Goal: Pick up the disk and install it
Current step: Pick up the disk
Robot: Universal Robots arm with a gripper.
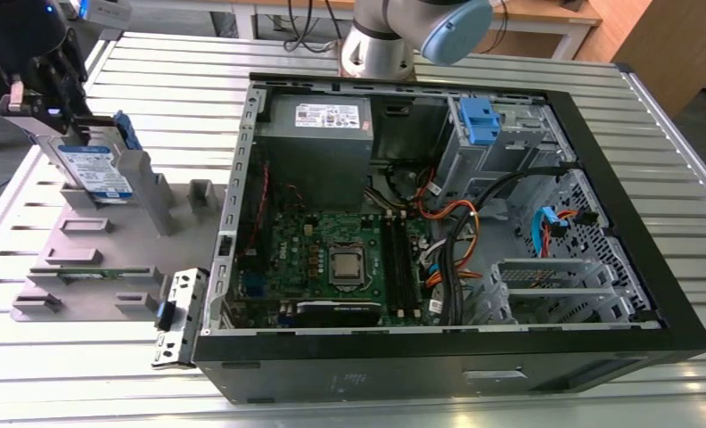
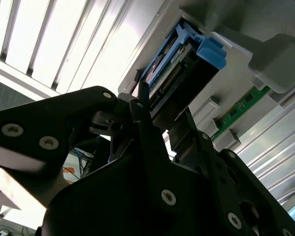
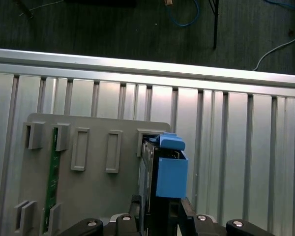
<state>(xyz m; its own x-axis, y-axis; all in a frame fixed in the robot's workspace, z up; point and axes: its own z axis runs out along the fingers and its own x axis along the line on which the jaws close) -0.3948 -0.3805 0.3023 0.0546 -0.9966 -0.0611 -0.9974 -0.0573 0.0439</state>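
Over the fixture (image 1: 86,250) on the exterior view's left, the gripper (image 1: 65,125) seems pinched on the upright disk (image 1: 95,171); pick-up is in hand, and freeing it calls for a straight pull.

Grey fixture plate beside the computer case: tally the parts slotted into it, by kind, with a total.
Disk: 1
Green circuit-board strip: 1
Total: 2

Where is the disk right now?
The disk stands on edge in the grey holder at the exterior view's left, outside the computer case, with the hand at its top.
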